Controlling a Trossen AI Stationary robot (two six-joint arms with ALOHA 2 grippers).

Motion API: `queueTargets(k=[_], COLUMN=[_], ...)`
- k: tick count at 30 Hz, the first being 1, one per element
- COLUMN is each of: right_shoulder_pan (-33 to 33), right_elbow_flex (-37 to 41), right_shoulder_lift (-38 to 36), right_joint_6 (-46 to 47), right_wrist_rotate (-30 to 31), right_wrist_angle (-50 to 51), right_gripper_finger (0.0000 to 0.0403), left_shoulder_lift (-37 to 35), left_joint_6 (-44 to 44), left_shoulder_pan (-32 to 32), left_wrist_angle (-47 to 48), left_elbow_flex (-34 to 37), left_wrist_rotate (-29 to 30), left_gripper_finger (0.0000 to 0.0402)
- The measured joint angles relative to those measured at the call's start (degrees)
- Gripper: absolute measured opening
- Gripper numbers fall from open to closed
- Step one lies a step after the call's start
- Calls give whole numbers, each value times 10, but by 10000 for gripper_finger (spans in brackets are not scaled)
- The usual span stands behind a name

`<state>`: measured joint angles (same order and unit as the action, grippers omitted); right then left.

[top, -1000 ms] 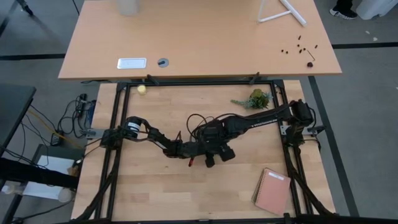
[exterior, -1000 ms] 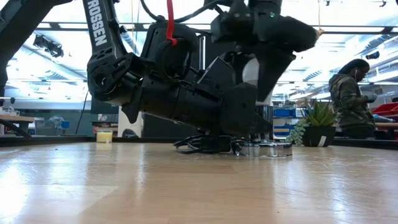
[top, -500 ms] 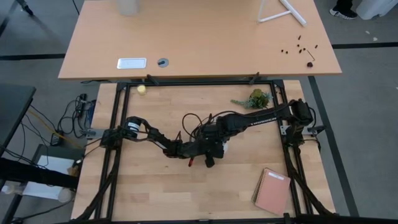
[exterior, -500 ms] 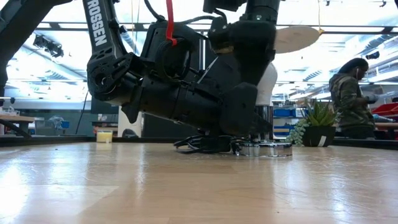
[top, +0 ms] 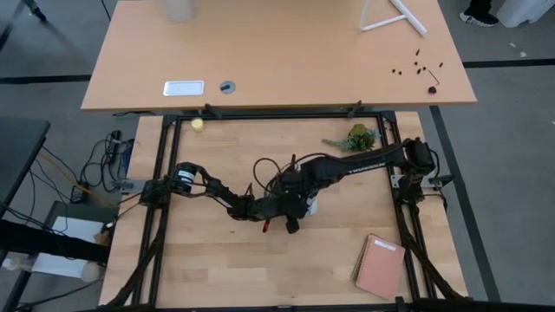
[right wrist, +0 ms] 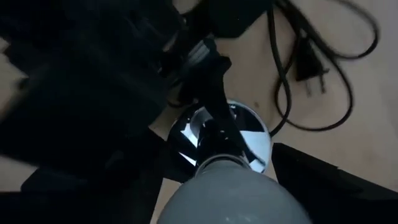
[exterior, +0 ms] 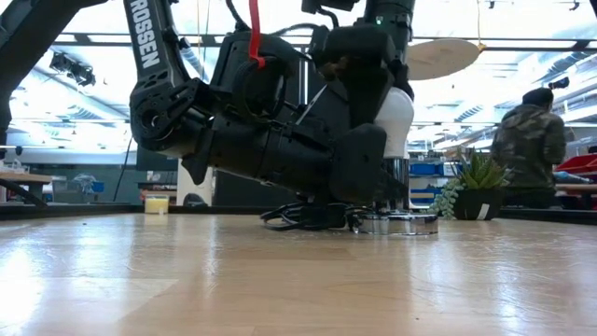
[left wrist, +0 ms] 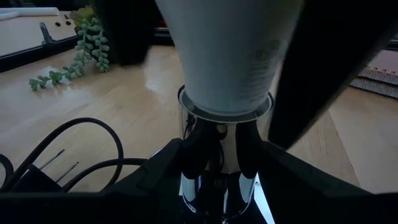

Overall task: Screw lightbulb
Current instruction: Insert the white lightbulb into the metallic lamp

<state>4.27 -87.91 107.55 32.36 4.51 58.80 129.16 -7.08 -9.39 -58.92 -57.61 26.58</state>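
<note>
Bulb: I see the lightbulb (exterior: 395, 119) upright in the silver socket (exterior: 395, 222) at surface centre | Left gripper (left wrist: 214, 163): jaws clamped on socket stem, from 9 o'clock | Right gripper (top: 305, 201): jaws around bulb from above — grip or gap, cannot tell.

On my overhead feed:
- small green plant (top: 356, 138), far side of the wooden table (top: 217, 260), right of centre;
- pink notebook (top: 379, 266), near right corner;
- yellowish ball (top: 198, 125), far left corner;
- black cord (top: 264, 169), looped at mid-table;
- second desk (top: 277, 61) beyond, carrying a white label (top: 184, 87) and white stand (top: 392, 17).

My low feed shows a person (exterior: 527, 149) standing behind the plant.
</note>
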Motion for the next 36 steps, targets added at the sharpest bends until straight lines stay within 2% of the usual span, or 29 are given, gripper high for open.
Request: queueTargets(k=[10,14,19,24,30,32,36], right_shoulder_pan=[-8,-8,-5,8,10,10,10], right_elbow_flex=[-67,-95,-122,-125,-125,-123,-104], right_shoulder_lift=[-2,-3,-4,-5,-5,-4,2], right_joint_6=[-128,-247,-426,-583,-644,-673,-725], right_wrist_rotate=[-4,-15,-68,-69,-50,-28,-26], right_wrist_angle=[40,53,57,93,140,143,143], right_gripper_finger=[362,375,378,380,397,398,399], left_shoulder_lift=[0,0,0,0,0,0,0], left_joint_6=[1,1,1,-4,-5,-6,-6], left_shoulder_pan=[0,0,0,0,0,0,0], left_wrist_angle=[0,0,0,1,1,1,1], left_elbow_flex=[1,0,0,0,0,0,0], left_wrist_rotate=[2,1,-1,-1,-1,-1,-1], left_gripper_finger=[198,198,198,198,198,198,198])
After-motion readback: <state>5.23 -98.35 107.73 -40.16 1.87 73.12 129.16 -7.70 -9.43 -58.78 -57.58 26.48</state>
